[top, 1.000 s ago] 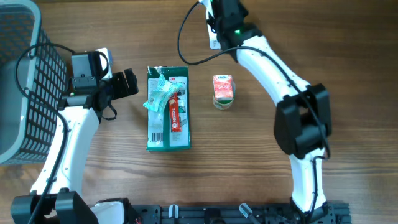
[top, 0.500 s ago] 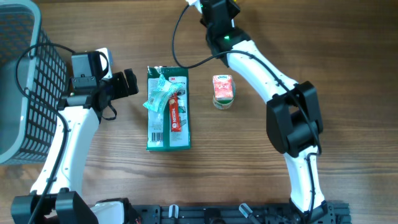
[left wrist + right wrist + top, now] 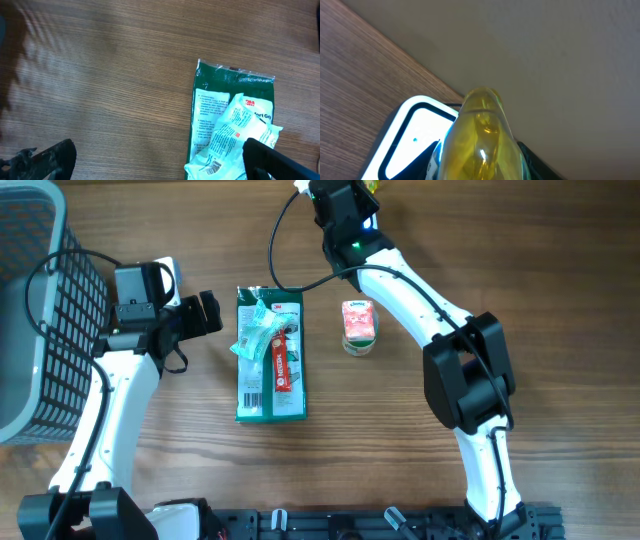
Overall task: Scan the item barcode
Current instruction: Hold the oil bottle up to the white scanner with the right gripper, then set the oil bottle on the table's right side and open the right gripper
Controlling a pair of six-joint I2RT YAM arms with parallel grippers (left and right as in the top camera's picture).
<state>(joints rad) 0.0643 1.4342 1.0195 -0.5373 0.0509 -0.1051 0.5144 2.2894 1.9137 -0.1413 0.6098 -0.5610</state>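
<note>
Overhead looks straight down over the table (image 3: 560, 300). Left wrist, nearer, shares its green packet (image 3: 220, 82). Right wrist closely faces the far edge.

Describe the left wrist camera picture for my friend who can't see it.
A flat green packet lies on a wooden table, with a smaller white packet on top. The left gripper is open, its dark fingers at the bottom corners, holding nothing.

Wooden table (image 3: 560, 300), green packet (image 3: 268, 390) lying flat, small red carton (image 3: 359, 325) beside it, grey basket (image 3: 45, 290) at left edge
</note>
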